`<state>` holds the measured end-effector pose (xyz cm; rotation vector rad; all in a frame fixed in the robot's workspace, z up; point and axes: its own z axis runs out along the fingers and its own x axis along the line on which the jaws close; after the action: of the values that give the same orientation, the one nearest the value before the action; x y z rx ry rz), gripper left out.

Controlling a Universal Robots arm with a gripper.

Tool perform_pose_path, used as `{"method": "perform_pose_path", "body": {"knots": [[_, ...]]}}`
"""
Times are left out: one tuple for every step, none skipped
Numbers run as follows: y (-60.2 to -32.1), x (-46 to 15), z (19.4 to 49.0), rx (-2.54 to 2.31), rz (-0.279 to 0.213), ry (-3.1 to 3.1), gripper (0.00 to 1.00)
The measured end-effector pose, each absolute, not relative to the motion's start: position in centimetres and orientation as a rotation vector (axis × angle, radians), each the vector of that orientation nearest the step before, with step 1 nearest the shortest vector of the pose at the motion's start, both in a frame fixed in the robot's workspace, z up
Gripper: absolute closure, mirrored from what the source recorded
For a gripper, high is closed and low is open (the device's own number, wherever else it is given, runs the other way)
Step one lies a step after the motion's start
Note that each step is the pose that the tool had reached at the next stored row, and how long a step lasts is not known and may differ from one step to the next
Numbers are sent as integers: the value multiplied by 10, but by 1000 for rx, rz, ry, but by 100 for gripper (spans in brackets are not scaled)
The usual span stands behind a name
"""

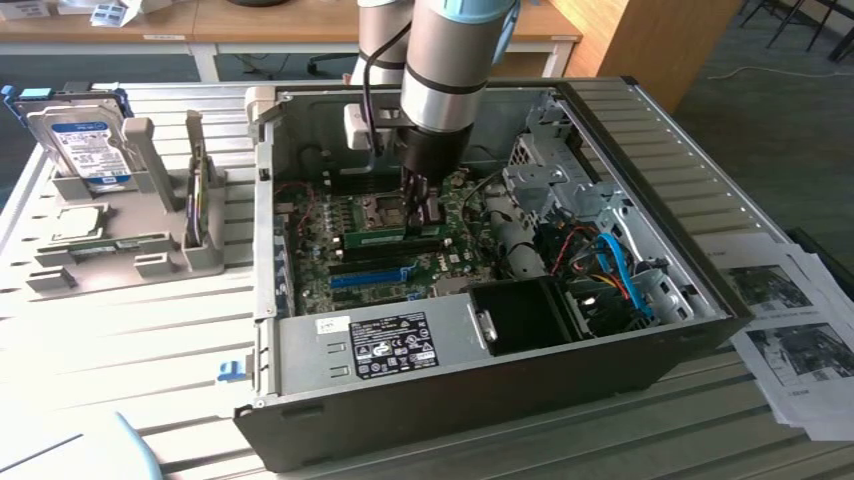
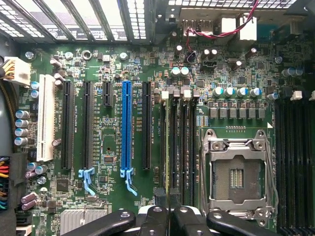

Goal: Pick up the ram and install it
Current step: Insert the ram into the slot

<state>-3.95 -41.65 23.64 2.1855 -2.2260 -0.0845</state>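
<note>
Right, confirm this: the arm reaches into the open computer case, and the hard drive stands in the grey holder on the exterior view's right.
Wrong side: the exterior view shows the hard drive in the grey holder on its left. The rest holds.

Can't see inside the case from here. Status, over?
Jaws shut on ram, low at the black memory slots beside the CPU socket. Seating unclear. Nothing seen blocking the slots.
</note>
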Motion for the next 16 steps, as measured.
{"method": "perform_pose_path", "body": {"knots": [[-416, -40, 236, 2186, -84, -2226, 89], [-416, -40, 236, 2186, -84, -2226, 89], [-416, -40, 236, 2186, -84, -2226, 89], [-416, -40, 236, 2186, -85, -2226, 89], [-416, -41, 236, 2186, -85, -2226, 89], [-416, -40, 236, 2186, -84, -2226, 89], [-416, -41, 236, 2186, -85, -2226, 89], [-416, -41, 236, 2186, -84, -2226, 89], [-416, -41, 236, 2186, -84, -2226, 89], [-416, -41, 236, 2186, -84, -2226, 89], [-417, -41, 236, 2186, -84, -2226, 89], [-417, -41, 236, 2186, -84, -2226, 89], [-416, -41, 235, 2186, -84, -2226, 89], [-416, -41, 235, 2186, -85, -2226, 89], [-416, -41, 235, 2186, -84, -2226, 89], [-416, -41, 235, 2186, -84, -2226, 89]]}}
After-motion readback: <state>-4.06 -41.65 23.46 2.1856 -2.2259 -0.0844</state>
